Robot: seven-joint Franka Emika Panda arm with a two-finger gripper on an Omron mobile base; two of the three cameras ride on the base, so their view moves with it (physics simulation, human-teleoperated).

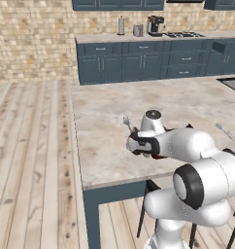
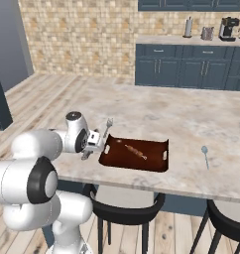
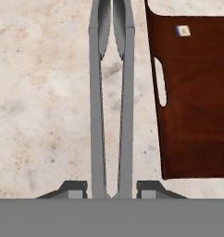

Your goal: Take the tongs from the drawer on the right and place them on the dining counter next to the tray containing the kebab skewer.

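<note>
Nearest the lens in the hand view, the gripper (image 3: 112, 190) stands at the bottom centre of the frame, its jaws narrowly parted and closed on the tongs (image 3: 112, 92) at their joined end. The tongs run straight up the middle of that frame, their two arms nearly together, over the dining counter (image 3: 40, 92). Just beside them, at centre right, lies the brown tray (image 3: 192, 102), apart from the tongs by a narrow strip of stone.

Judgement: the carry is over and the placing step is in hand. The next move calls for lowering the tongs flat onto the stone beside the tray's near wall, then opening the jaws; whether the tongs already touch the stone cannot be told.

The right base view shows the kebab skewer (image 2: 135, 151) lying in the tray (image 2: 164, 149) at centre frame, and a spoon (image 2: 205, 156) at centre right. In the left base view the arm covers the tray, and the tongs' tips (image 1: 126, 120) stand above the wrist.
</note>
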